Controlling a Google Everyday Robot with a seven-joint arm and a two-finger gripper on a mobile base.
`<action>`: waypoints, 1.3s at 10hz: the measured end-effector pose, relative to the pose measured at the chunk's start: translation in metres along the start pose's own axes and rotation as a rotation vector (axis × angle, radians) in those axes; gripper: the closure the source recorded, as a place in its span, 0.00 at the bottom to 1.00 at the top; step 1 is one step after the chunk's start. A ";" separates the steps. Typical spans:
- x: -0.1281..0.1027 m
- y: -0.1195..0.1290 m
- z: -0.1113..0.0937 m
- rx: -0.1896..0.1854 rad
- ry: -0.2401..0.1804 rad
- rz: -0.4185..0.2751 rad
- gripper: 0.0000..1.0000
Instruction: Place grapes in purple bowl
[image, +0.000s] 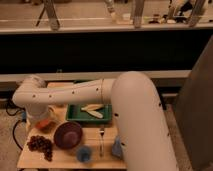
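Observation:
The grapes (40, 145), a dark reddish-purple bunch, lie on the wooden table (60, 159) at the front left. The purple bowl (68, 134) stands just to their right and holds nothing I can see. My white arm reaches across from the right and bends down at the far left. The gripper (38, 123) hangs at its end by the orange-red bowl (47, 124), just behind the grapes and left of the purple bowl. It is mostly hidden by the wrist.
A green tray (75, 115) with a pale object (93, 111) sits behind the purple bowl. A light-blue cup (84, 153), a fork (101, 140) and a blue item (117, 148) lie at the front. My arm covers the right of the table.

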 end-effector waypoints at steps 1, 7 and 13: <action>-0.006 -0.010 0.006 0.001 0.004 -0.100 0.20; -0.008 -0.026 0.043 0.030 -0.032 -0.224 0.20; -0.007 -0.035 0.085 0.068 -0.036 -0.247 0.20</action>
